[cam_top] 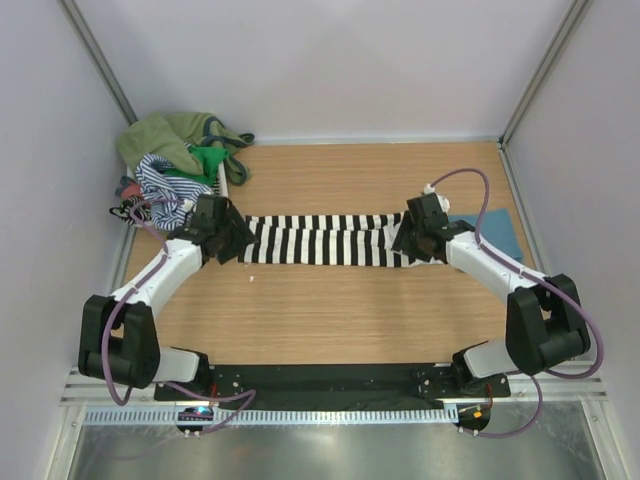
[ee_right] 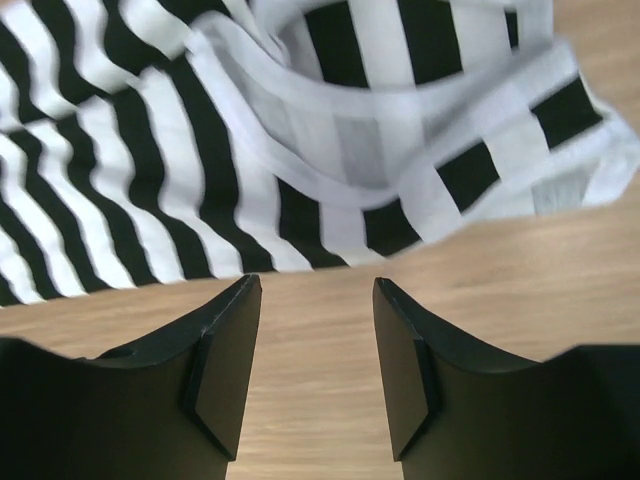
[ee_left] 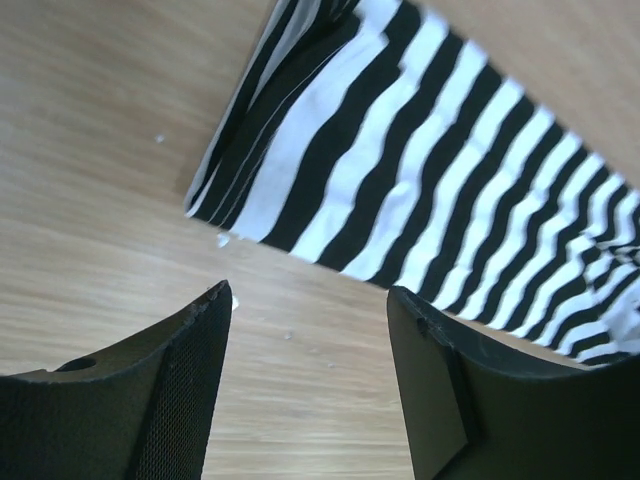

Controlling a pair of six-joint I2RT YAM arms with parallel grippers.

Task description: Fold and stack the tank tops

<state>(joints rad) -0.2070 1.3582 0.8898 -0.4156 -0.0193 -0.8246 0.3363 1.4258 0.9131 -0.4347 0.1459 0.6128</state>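
Pale wood-grain table [cam_top: 330,310] fills the booth, plain white walls [cam_top: 300,60] on three sides, slim aluminium posts [cam_top: 540,70] rising at the back corners, soft even light, a black mounting plate [cam_top: 330,378] along the near edge, brushed metal sheet [cam_top: 330,455] below

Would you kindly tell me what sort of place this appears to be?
Probably a robot lab test cell, not a home: plain white panel walls on aluminium frame posts enclose a wooden table with the left arm and right arm bolted at its near edge.
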